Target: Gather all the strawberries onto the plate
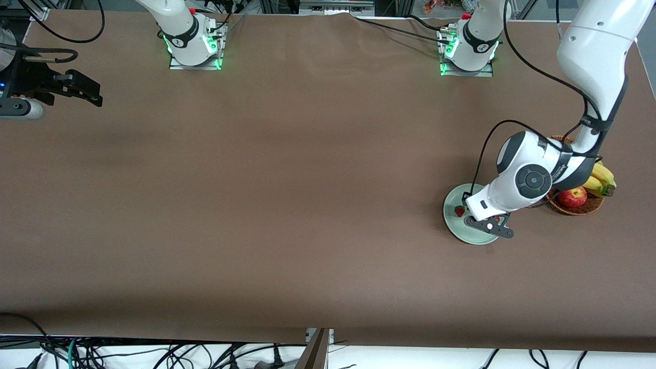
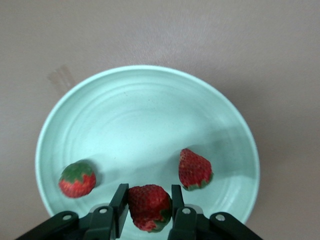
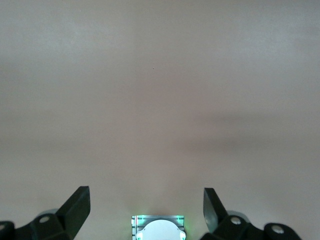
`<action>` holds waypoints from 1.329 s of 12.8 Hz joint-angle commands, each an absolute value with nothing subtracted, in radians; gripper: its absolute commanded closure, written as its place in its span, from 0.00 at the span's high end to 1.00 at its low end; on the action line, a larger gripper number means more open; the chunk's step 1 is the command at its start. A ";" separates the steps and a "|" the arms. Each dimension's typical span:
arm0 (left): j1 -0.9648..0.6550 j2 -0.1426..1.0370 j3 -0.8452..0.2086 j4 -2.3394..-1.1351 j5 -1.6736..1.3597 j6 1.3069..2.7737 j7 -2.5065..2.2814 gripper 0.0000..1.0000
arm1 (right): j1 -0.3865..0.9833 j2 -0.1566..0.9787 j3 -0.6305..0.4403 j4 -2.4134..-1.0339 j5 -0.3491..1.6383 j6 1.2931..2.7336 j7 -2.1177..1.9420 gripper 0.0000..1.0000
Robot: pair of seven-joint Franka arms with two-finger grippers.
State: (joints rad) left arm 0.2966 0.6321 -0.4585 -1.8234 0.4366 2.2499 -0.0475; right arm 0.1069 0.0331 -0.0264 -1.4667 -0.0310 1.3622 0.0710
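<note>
Mint-green plate (image 2: 145, 115), near the left arm's end of the table beside a wicker basket (image 1: 576, 207) (apple, bananas in it). Two strawberries lie on the plate already: one (image 2: 77, 178), another (image 2: 194, 169). Third strawberry (image 2: 149, 207) is pinched between the left gripper (image 2: 148, 210) fingers, low over the plate; only the release looks left. Left arm bent down, wrist tipped over the plate. Right gripper (image 3: 146, 207) waits spread wide and empty, over bare table at the right arm's end.
</note>
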 commanded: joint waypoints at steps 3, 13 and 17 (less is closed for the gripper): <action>0.305 0.565 -0.472 -1.807 0.451 2.234 -0.049 1.00 | 0.103 0.040 -0.028 -1.454 -0.020 1.351 0.071 1.00; 0.242 0.281 -0.415 -1.436 0.170 1.706 -0.061 1.00 | 0.097 0.040 -0.029 -1.454 -0.006 1.355 0.072 1.00; -0.019 0.134 -0.046 -1.572 -0.051 1.715 -0.063 1.00 | 0.095 0.040 -0.031 -1.454 -0.005 1.356 0.072 1.00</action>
